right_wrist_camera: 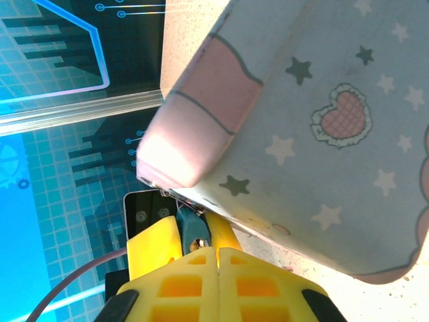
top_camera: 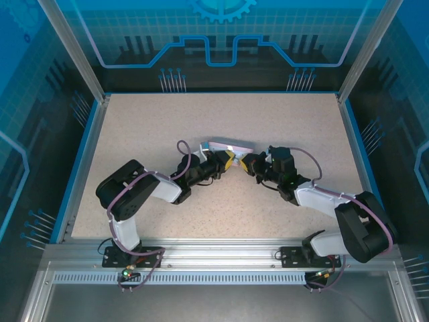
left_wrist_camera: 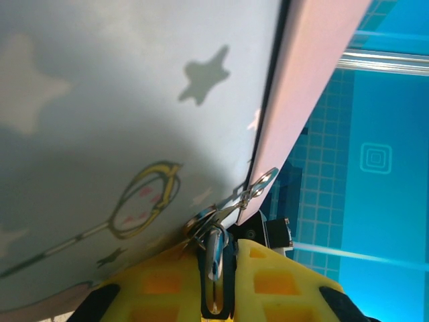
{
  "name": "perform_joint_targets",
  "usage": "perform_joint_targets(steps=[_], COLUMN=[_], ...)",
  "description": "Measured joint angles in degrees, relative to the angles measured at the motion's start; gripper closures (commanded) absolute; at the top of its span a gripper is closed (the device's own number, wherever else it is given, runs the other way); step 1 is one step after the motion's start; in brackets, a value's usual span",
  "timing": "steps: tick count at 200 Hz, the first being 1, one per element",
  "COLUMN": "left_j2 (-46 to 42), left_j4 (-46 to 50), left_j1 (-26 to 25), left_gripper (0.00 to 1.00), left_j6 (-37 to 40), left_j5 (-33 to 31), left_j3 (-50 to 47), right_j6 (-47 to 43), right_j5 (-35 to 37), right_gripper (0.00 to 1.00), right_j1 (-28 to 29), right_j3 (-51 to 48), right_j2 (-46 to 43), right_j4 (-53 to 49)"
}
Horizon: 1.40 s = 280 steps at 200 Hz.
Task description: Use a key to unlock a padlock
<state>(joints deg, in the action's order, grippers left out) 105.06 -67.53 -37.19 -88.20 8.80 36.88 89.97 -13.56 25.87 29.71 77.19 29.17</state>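
From the top camera, both arms are reaching toward the middle of the counter [top_camera: 154,127], a touch nearer its far edge. The left claw [top_camera: 230,161] and right claw [top_camera: 247,162] are meeting nose to nose just beside the near side of the pastel tin [top_camera: 230,145]. The padlock and key are too small to pick out from up here. Over to the left wrist: the left claw [left_wrist_camera: 220,251] is pinching tight on the padlock [left_wrist_camera: 214,261], its dark body between the yellow pads. Its long axis is running straight out along the fingers toward the seam of the tin [left_wrist_camera: 100,100], and a thin wire ring [left_wrist_camera: 263,180] is lying against the pink rim. Whether the key's tip is in the keyway, I cannot tell. Now the right wrist: the right claw [right_wrist_camera: 194,240] is closed all the way, with at most the thin key between its pads. The dark bluish body is poking out between the left claw's pads right under the tin's corner, and it seems to be pointing along the fingers, towards the tin. My read is that this is the insert-and-turn step. The left claw should be holding the body dead steady while the right is lining the key up with the keyway. The twist should be going about the key's own axis, gently, since a key this thin looks prone to slipping or bending.
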Motion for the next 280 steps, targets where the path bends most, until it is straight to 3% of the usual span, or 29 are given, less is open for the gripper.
perform_joint_targets(steps=[280], left_j2=[0.0], left_j4=[0.3], left_j1=[0.0], left_gripper=[1.0], left_j6=[0.0], left_j5=[-2.1], left_j3=[0.0], right_j6=[-0.9], right_j5=[0.2], right_gripper=[1.0], right_j1=[0.5], right_j3=[2.0], right_j2=[2.2], right_j4=[0.2])
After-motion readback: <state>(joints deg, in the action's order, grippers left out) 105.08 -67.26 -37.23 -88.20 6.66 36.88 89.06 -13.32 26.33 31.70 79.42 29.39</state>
